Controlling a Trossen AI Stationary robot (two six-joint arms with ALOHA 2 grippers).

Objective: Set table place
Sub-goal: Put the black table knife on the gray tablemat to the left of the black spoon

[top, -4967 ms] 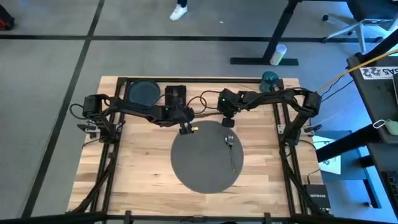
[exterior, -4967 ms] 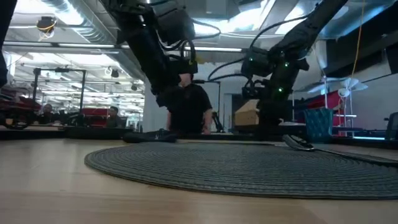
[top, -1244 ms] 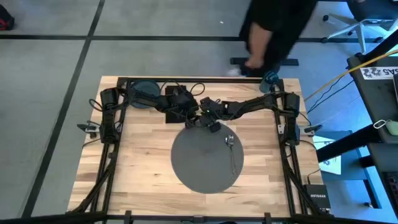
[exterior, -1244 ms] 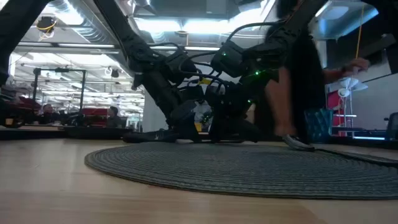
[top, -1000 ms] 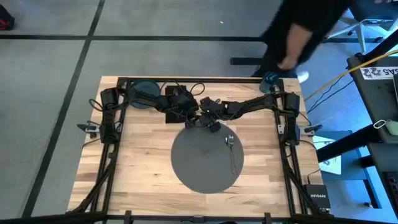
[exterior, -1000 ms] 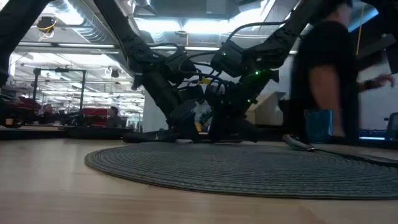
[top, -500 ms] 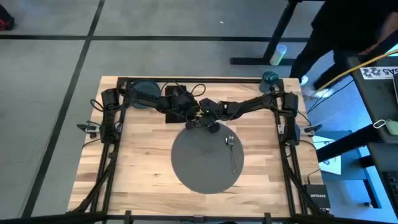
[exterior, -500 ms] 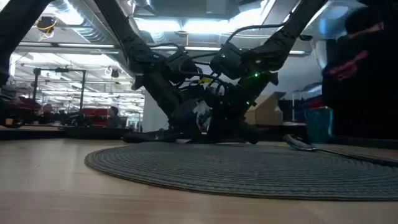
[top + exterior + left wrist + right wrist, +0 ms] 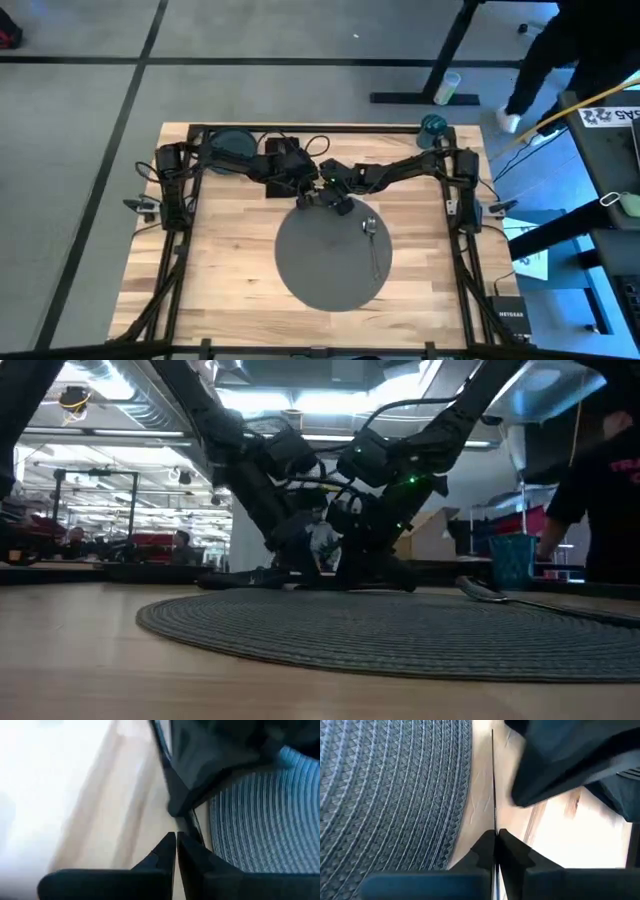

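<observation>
Table (image 9: 230, 270) of pale wood seen from above, grey floor around, person (image 9: 570, 50) walking at far right. Placemat (image 9: 330, 270) in middle, spoon (image 9: 372, 245) on it. Left gripper (image 9: 305, 197) and right gripper (image 9: 322, 196) meeting at placemat's far edge.

Wrist views: both pairs of fingers pressed closed, right pinching thin blade (image 9: 493, 780) beside placemat rim.
</observation>
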